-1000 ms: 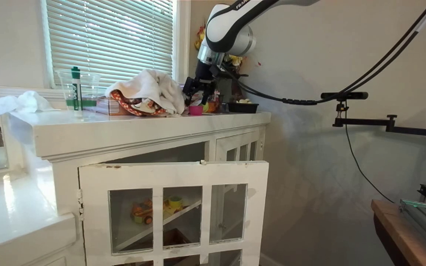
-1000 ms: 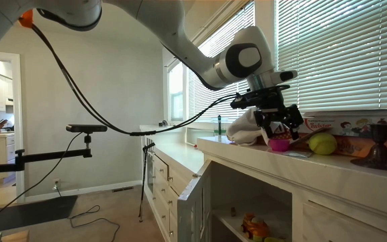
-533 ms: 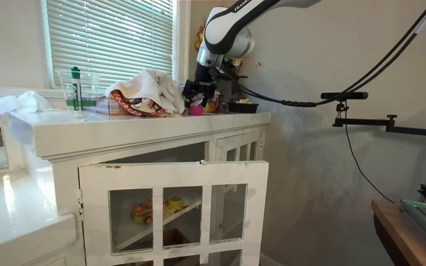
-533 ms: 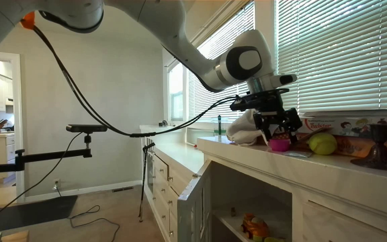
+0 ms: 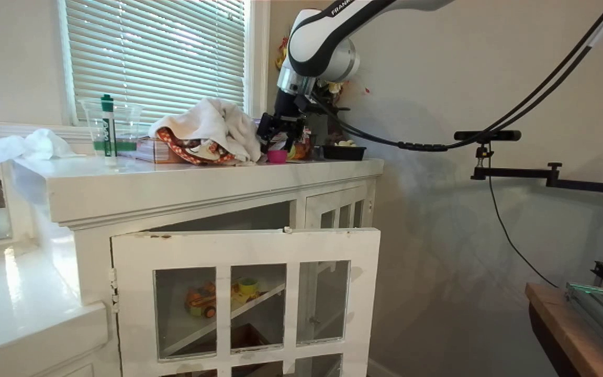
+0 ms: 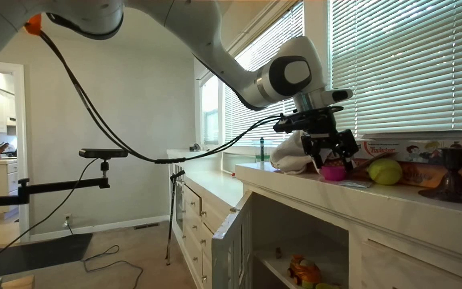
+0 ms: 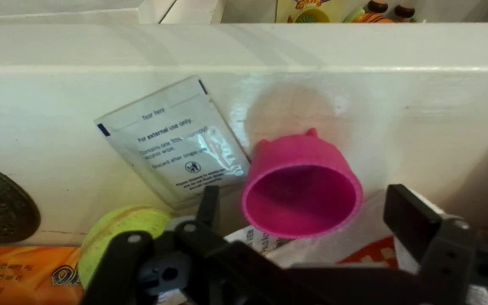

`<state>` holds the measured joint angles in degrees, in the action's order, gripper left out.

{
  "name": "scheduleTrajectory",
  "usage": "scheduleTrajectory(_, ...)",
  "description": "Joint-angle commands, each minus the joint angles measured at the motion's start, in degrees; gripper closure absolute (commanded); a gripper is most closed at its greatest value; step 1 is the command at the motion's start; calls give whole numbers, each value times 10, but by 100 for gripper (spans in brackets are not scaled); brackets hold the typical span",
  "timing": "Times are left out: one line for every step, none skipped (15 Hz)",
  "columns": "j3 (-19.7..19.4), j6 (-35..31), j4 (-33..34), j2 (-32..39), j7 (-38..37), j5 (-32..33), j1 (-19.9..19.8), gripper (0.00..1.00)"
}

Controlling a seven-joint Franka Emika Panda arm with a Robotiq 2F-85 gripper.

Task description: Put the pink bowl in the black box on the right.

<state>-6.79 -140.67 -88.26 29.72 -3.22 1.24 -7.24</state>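
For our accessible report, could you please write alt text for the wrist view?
A pink bowl, its inside visible, sits on a white counter, framed between the fingers of the robot's open hand. Left of the bowl lies a wipe packet; at lower left, the hand partly hides a yellow-green ball.

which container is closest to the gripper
The pink bowl, framed by the open gripper in the wrist view; the black box and clear plastic tub stand farther off.
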Motion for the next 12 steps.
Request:
scheduleTrajectory(0, 12, 5, 1, -15, -5, 2, 26)
scheduleTrajectory(0, 11, 5, 1, -16, -5, 2, 34)
scheduleTrajectory(-1, 11, 6, 2, -17, -5, 1, 41)
scheduleTrajectory(-1, 11, 5, 2, -18, -5, 1, 50)
scheduleTrajectory(-1, 11, 5, 1, -19, -5, 1, 56)
scheduleTrajectory(-1, 11, 5, 1, -21, -5, 1, 62)
scheduleTrajectory(-1, 10, 5, 1, -22, -5, 1, 62)
scheduleTrajectory(-1, 10, 5, 0, -23, -5, 1, 63)
scheduleTrajectory(-2, 10, 5, 0, -24, -4, 2, 64)
scheduleTrajectory(-3, 10, 4, -2, -25, -2, 3, 64)
scheduleTrajectory(-5, 10, 2, -5, -29, 1, 5, 64)
scheduleTrajectory(-7, 10, 0, -12, -32, 3, 6, 64)
